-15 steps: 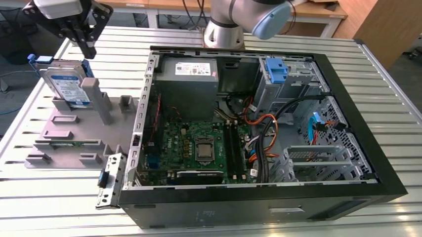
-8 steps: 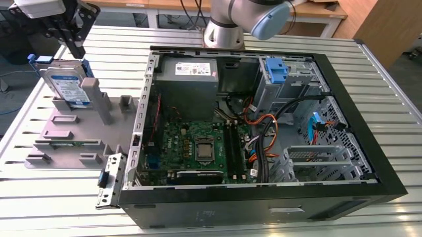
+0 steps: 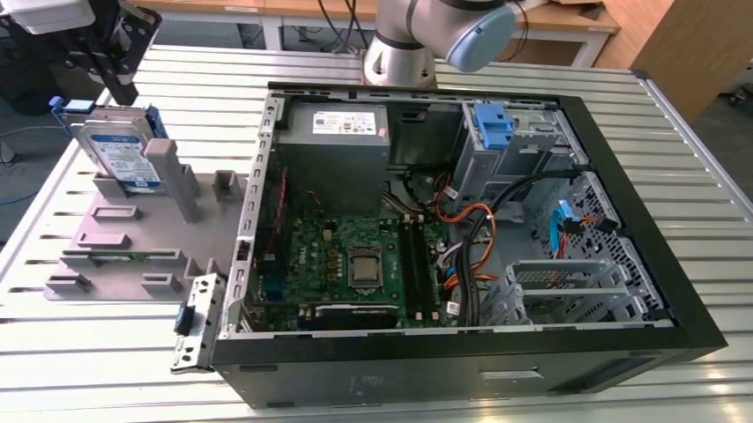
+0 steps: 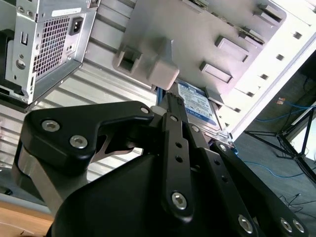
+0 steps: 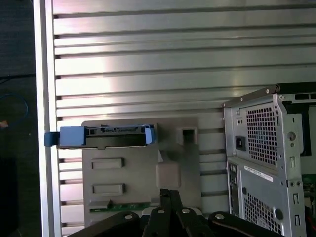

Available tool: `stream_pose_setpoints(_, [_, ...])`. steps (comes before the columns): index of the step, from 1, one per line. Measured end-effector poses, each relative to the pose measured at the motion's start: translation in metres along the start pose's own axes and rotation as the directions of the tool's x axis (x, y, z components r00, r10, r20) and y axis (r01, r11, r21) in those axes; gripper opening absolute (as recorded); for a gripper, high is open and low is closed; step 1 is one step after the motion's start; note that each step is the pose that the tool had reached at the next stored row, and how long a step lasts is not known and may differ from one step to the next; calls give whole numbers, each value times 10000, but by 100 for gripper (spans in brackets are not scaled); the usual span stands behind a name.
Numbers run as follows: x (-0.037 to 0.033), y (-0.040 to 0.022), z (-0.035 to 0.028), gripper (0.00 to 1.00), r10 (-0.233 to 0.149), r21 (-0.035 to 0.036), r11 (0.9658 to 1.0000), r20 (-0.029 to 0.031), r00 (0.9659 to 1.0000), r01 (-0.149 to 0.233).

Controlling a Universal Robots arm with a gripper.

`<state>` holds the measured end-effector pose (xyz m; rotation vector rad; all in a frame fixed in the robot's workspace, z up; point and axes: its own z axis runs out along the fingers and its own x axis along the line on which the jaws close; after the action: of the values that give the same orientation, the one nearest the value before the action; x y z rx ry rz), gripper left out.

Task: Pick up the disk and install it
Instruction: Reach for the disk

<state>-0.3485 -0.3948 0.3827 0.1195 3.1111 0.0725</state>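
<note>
Gripper with black fingers pressed together on nothing, just above the upright disk, a silver label-faced hard drive in blue rails.
The disk stands on edge in a grey plastic fixture beside the open black computer case. Its long axis looks vertical and its label faces the exterior camera. The first wrist view gives its top edge; the second wrist view gives the label.

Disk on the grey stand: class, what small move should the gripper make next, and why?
Probably a short move to the left, over the disk. In the exterior view it stands upright in the grey stand, outside the computer case, and the gripper hangs close above its top edge with nothing in its grasp. The disk seems to need gripping before it can go anywhere.
</note>
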Motion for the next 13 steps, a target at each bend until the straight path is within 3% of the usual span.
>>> stream_pose_setpoints(5, [64, 22, 36, 11, 16, 3, 10000, -3, 10000, -16])
stream_pose_setpoints(13, [239, 90, 100, 11, 48, 3, 10000, 1, 10000, -48])
